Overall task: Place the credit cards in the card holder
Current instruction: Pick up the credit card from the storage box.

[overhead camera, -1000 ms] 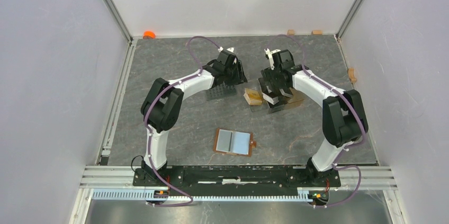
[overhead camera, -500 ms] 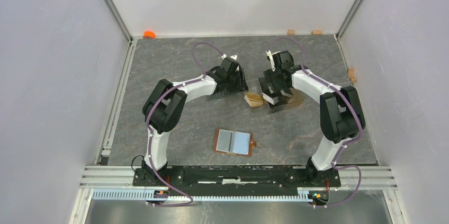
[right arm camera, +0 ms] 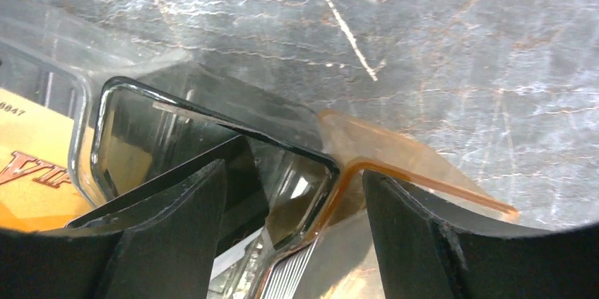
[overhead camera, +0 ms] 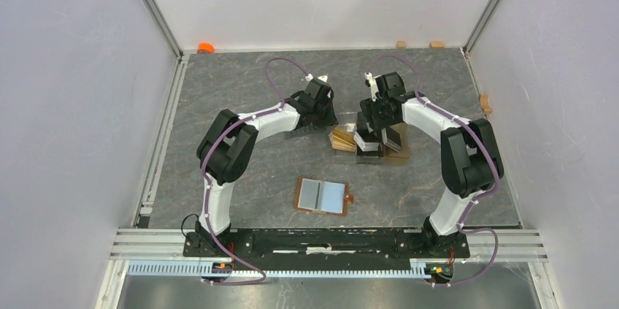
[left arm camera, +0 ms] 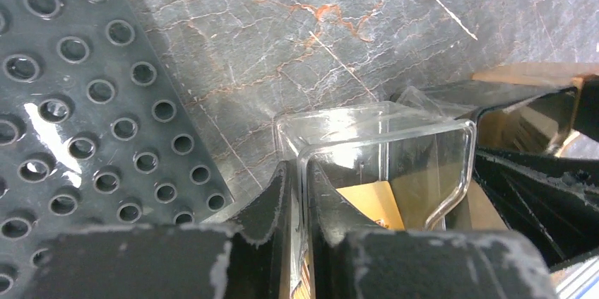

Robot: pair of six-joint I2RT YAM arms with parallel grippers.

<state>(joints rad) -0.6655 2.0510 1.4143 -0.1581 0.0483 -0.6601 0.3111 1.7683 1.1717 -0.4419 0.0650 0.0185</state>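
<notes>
The brown card holder (overhead camera: 300, 196) lies open near the table's front, with a grey card (overhead camera: 312, 193) and a light blue card (overhead camera: 333, 196) in it. Further back stands a clear amber-tinted compartment stand (overhead camera: 398, 150) holding more credit cards: a yellowish one (left arm camera: 367, 203) and a ridged stack (right arm camera: 282, 271). My left gripper (left arm camera: 302, 172) is shut on the stand's clear end wall (left arm camera: 381, 119). My right gripper (right arm camera: 293, 186) is open, its fingers (right arm camera: 191, 221) straddling an amber divider (right arm camera: 339, 179) of the stand.
A dark grey studded plate (left arm camera: 70, 101) lies just left of the stand, under my left arm. An orange object (overhead camera: 206, 47) and small wooden blocks (overhead camera: 401, 44) sit along the back edge, with another block (overhead camera: 485, 102) at the right wall.
My left gripper lowered slightly at the stand and closed on its clear wall. My right gripper lowered into the stand and narrowed slightly. The stand shifted a little toward the front.
</notes>
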